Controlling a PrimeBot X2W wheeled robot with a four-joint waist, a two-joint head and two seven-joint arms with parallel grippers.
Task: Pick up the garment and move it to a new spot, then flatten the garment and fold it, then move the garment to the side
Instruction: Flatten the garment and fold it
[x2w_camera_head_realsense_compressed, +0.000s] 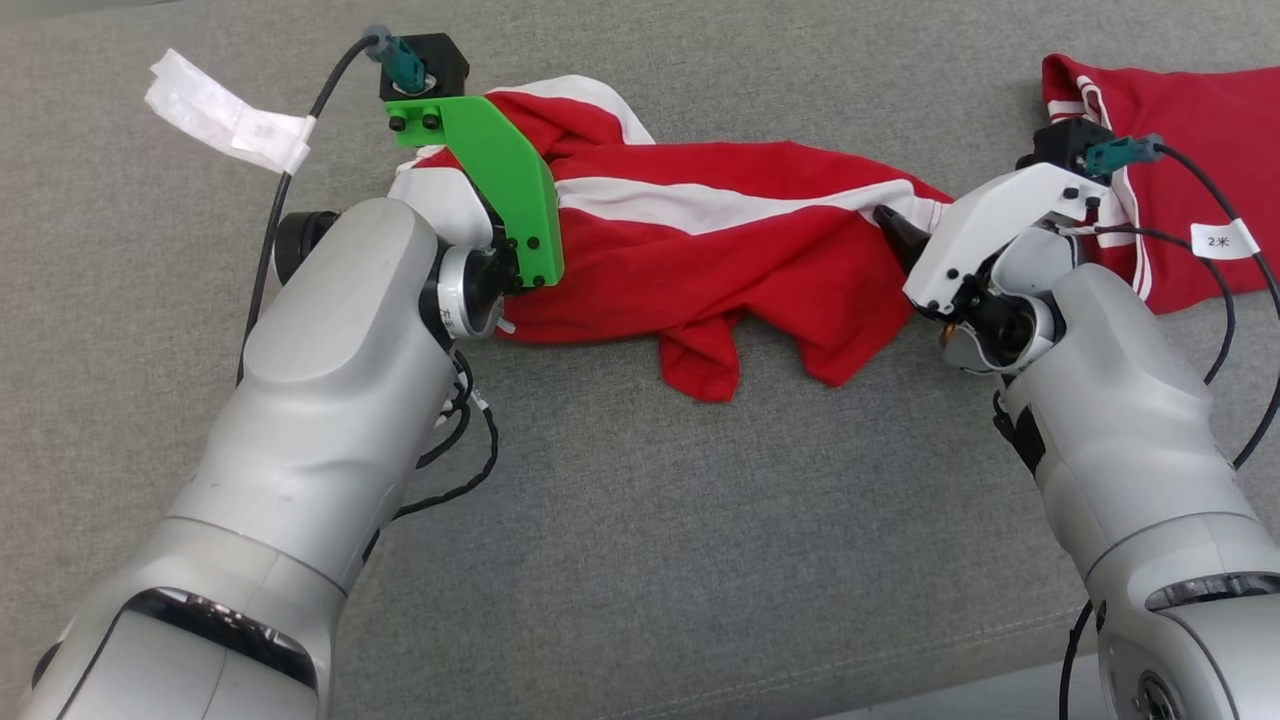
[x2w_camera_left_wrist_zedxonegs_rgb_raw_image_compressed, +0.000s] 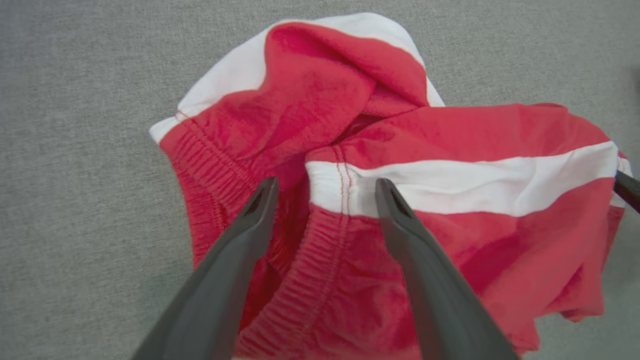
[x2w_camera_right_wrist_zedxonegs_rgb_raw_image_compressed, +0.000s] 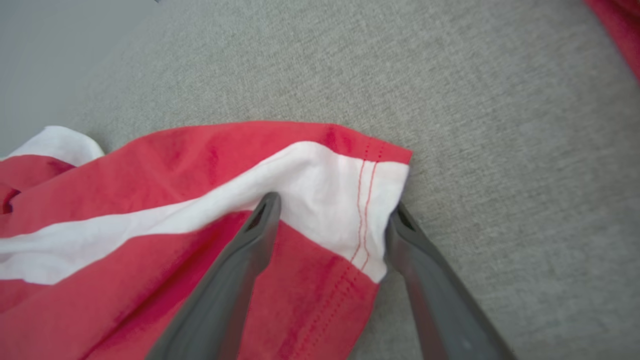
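The garment (x2w_camera_head_realsense_compressed: 720, 260), red cloth with a white stripe (x2w_camera_head_realsense_compressed: 700, 205), lies crumpled and stretched sideways on the grey fabric surface (x2w_camera_head_realsense_compressed: 640, 520); its gathered elastic waistband (x2w_camera_left_wrist_zedxonegs_rgb_raw_image_compressed: 300, 280) bunches at the left, its stitched hem (x2w_camera_right_wrist_zedxonegs_rgb_raw_image_compressed: 367, 210) lies flat at the right

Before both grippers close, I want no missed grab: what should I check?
1. Left gripper open: ok.
2. Right gripper open: ok.
3. Waistband between the left jaws: ok.
4. Hem between the right jaws: ok.
5. Garment lying flat: not ok, bunched in the middle.
6. Fingertips down on the cloth: cannot tell.
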